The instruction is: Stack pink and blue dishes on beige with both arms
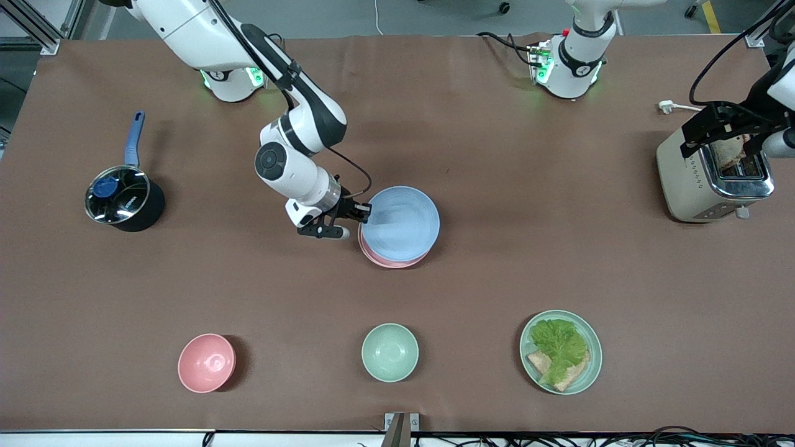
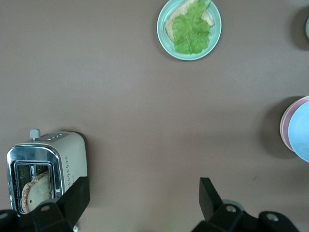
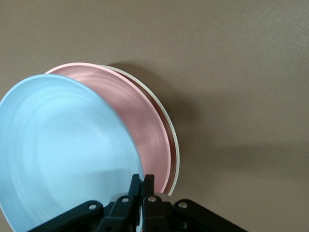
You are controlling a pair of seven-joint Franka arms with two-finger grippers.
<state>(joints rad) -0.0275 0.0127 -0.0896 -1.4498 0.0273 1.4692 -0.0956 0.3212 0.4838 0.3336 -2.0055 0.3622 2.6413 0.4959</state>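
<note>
My right gripper is shut on the rim of the light blue plate. It holds the plate tilted over the pale pink plate at mid-table. The pink plate lies on the beige plate, of which only a thin cream rim shows. The blue plate covers most of the pink one, offset a little away from the front camera. My left gripper hangs open and holds nothing. It is high over the toaster at the left arm's end of the table.
A steel toaster holds bread. Near the front camera stand a pink bowl, a mint bowl and a mint plate with lettuce. A lidded black pot sits toward the right arm's end.
</note>
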